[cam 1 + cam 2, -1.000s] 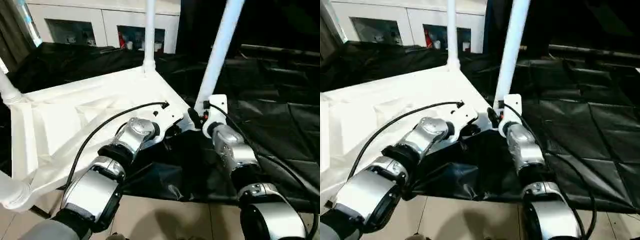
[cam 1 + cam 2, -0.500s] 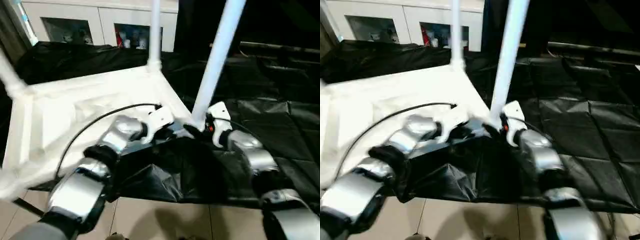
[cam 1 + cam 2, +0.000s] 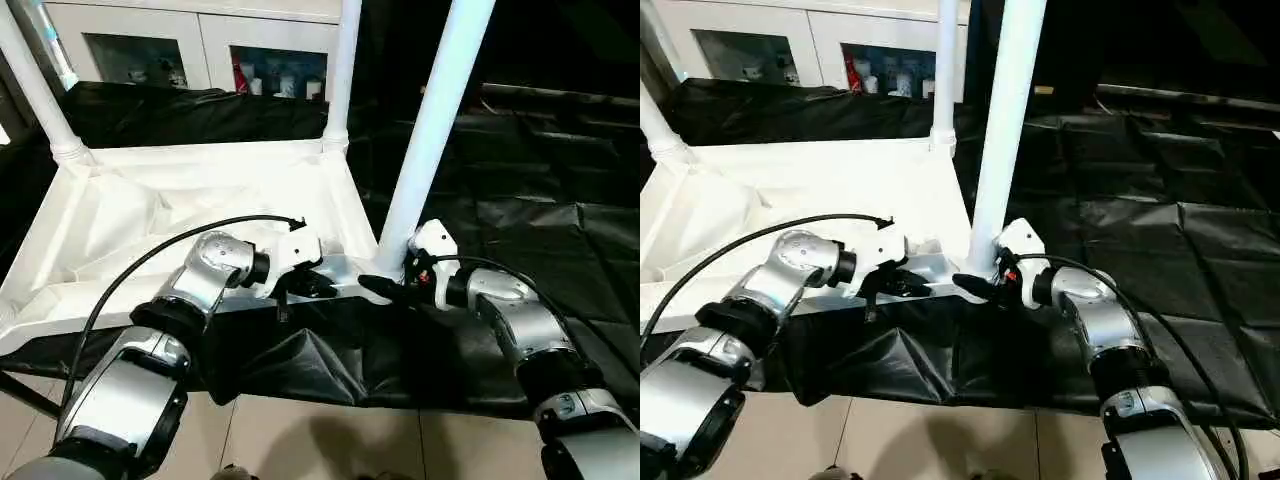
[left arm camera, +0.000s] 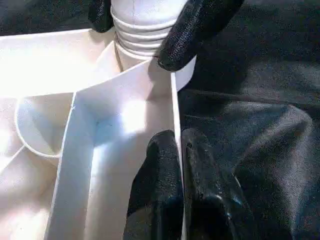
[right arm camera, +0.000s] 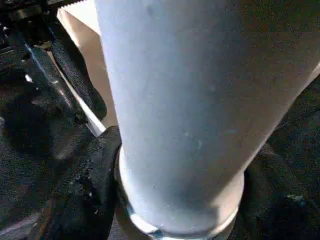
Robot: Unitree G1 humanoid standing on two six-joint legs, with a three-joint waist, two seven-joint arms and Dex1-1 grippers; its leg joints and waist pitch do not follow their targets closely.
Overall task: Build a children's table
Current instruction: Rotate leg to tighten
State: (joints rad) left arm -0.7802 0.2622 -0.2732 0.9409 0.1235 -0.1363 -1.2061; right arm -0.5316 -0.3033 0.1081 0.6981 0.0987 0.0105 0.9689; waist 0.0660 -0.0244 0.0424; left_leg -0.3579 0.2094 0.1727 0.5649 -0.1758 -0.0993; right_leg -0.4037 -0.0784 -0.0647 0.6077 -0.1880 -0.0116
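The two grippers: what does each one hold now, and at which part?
The left gripper pinches the tabletop's near rim wall. The right gripper has a finger on each side of the nearest leg, at its base.

White glass-door cabinet (image 3: pixel 190 45) behind (contents unclear); beige tiled floor (image 3: pixel 320 445).

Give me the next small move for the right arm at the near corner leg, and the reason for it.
Probably keep turning the long white tapered tube leg into its corner socket. The right gripper has its fingers around the leg's ribbed base, where ridges sit above the socket of the white plastic ribbed tabletop, so it may not be fully seated. The left gripper pinches the rim beside it, bracing the top.
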